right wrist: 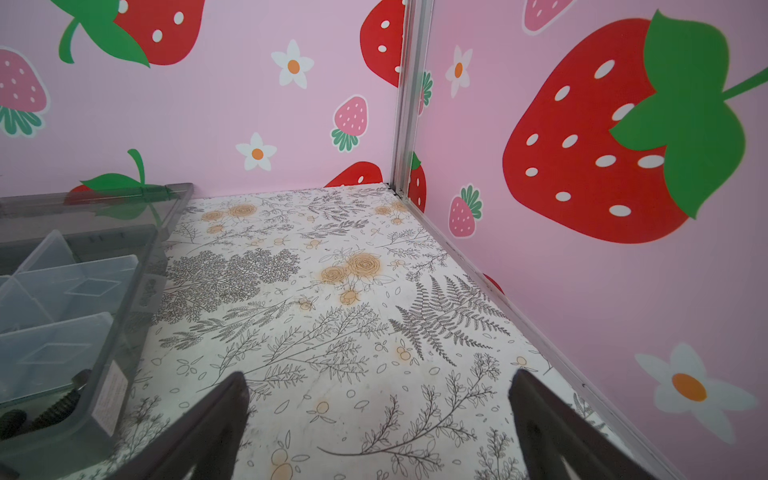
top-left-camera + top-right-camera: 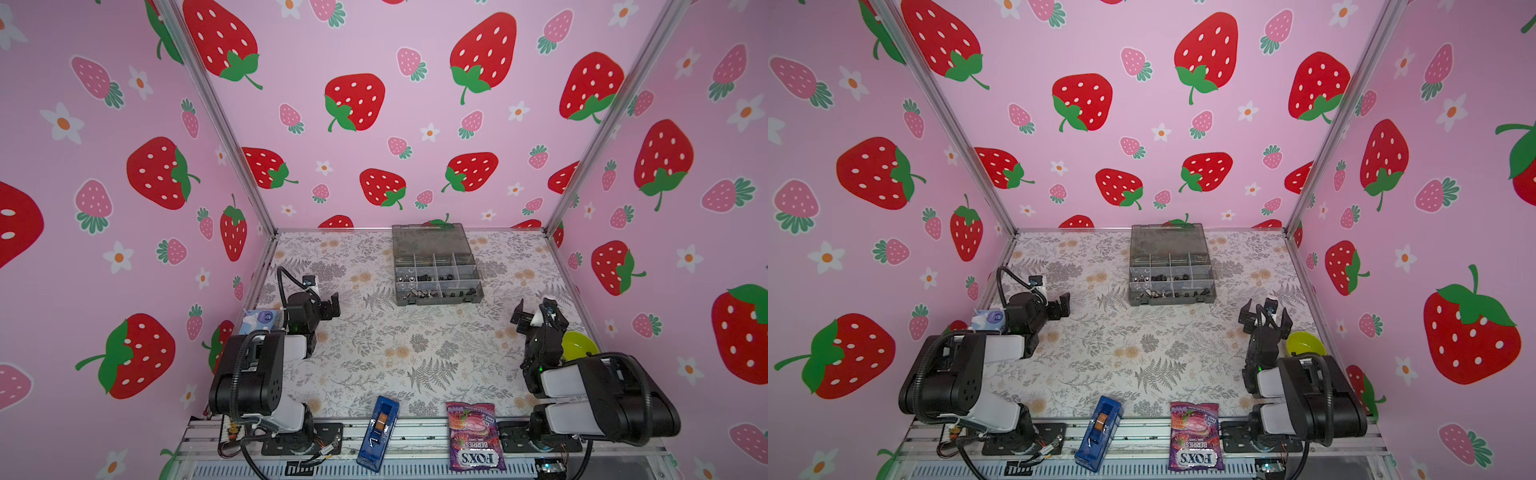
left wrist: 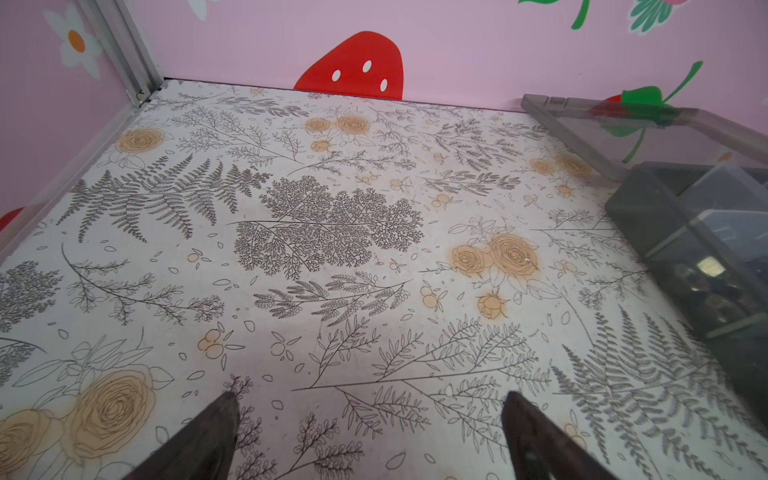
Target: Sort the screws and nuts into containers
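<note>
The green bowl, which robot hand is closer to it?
Right. The right gripper hangs close beside the green bowl, a little farther back. The left gripper is away on the opposite side of the table.

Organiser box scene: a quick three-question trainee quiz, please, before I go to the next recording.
1. True or false: the organiser box has its lid shut.
2. What lies nearest the candy bag? A blue box; B red cup; C white plate.
3. Fill in: the left gripper and right gripper both stand ____, holding nothing.
Key: 1 false; 2 A; 3 open.
</note>
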Robot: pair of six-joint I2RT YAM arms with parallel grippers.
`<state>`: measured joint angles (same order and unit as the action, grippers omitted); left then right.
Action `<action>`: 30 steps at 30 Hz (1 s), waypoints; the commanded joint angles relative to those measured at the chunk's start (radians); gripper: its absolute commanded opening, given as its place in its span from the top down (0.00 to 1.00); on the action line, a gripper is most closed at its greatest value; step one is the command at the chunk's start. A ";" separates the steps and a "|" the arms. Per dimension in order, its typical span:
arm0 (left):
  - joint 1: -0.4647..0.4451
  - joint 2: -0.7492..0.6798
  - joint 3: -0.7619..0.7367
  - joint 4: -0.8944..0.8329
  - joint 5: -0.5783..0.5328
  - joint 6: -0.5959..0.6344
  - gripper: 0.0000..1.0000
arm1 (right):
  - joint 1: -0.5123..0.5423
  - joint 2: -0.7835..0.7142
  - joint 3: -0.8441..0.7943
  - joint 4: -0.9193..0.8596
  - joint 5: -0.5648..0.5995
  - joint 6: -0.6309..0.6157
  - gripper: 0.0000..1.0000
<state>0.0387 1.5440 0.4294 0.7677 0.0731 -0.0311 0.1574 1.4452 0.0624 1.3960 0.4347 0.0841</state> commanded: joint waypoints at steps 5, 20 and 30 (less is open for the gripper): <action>-0.011 0.006 0.030 -0.008 -0.052 0.000 0.01 | -0.019 0.104 0.031 0.149 -0.120 -0.027 0.00; -0.014 0.005 0.031 -0.010 -0.055 0.002 0.01 | -0.092 0.126 0.195 -0.131 -0.510 -0.098 0.00; -0.013 0.007 0.031 -0.010 -0.055 0.001 0.01 | -0.091 0.127 0.193 -0.128 -0.510 -0.098 0.00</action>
<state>0.0284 1.5440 0.4313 0.7498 0.0326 -0.0322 0.0689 1.5738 0.2504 1.2602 -0.0608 0.0013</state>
